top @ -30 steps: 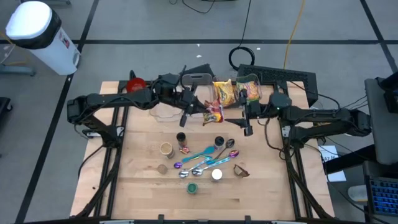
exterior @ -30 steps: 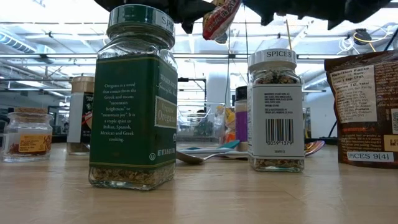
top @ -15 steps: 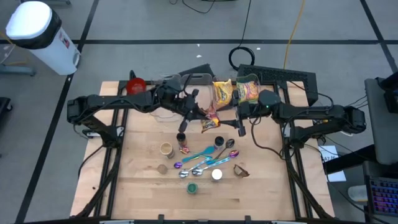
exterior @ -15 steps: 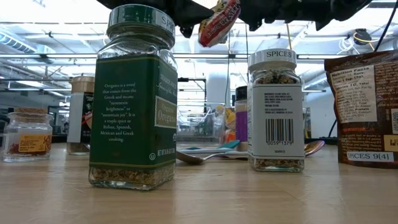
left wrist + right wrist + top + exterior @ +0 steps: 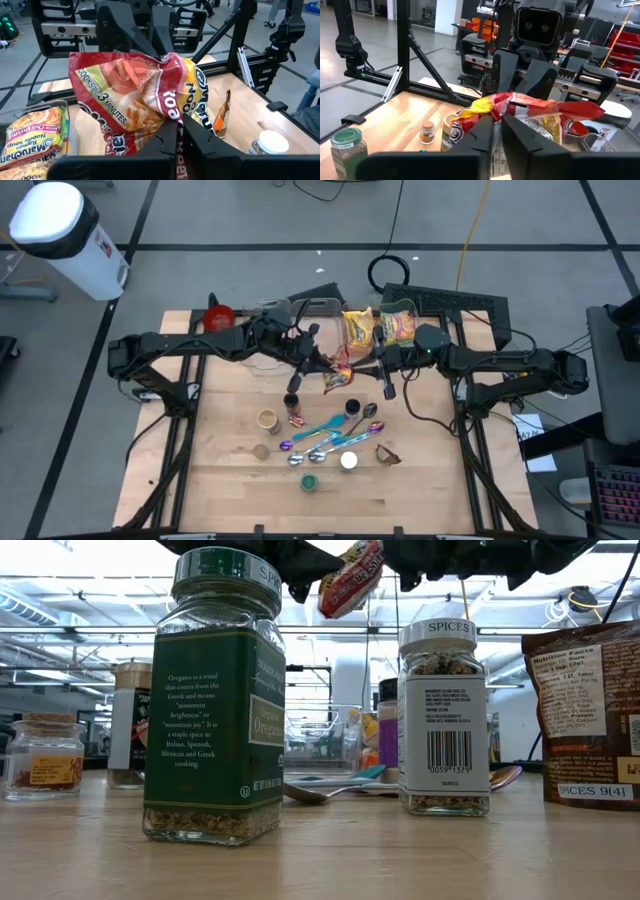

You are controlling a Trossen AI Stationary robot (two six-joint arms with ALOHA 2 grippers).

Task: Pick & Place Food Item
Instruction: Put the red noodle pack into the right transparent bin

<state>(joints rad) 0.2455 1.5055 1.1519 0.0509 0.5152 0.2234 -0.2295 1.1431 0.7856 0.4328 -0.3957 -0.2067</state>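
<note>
High view: pale wooden desk (image 5: 225, 480) under both dark arms, which meet above its far-middle part. Between the two pincers, held up off the desk, a crinkled red-and-yellow plastic packet of instant noodles (image 5: 338, 376), seen from the left wrist as red film with white lettering (image 5: 145, 102) and from the right wrist as a red and yellow crumpled edge (image 5: 530, 112). Left pincer (image 5: 322, 370) pressed together on one end of the packet, its fingers (image 5: 165, 142) pinching the film. Right pincer (image 5: 384, 379) at the packet's opposite end, fingers (image 5: 482, 135) drawn close around the crumpled edge and gripping it. In the low view, the packet (image 5: 350, 578) hanging high beneath the dark arms.

Beyond the pincers, toward the desk's far edge, two more yellow noodle packets (image 5: 378, 327) lying flat, one also showing beside the left pincer (image 5: 32, 137). Just below the pincers, toward the near edge, a scatter of small things: a large green-labelled glass oregano jar (image 5: 215, 700), a clear glass spice jar with a white lid (image 5: 443, 720), a brown printed spice pouch (image 5: 585, 710), turquoise plastic spoons (image 5: 328, 425) and metal spoons (image 5: 325, 445). Left of the left pincer, a red cup (image 5: 218, 314).
</note>
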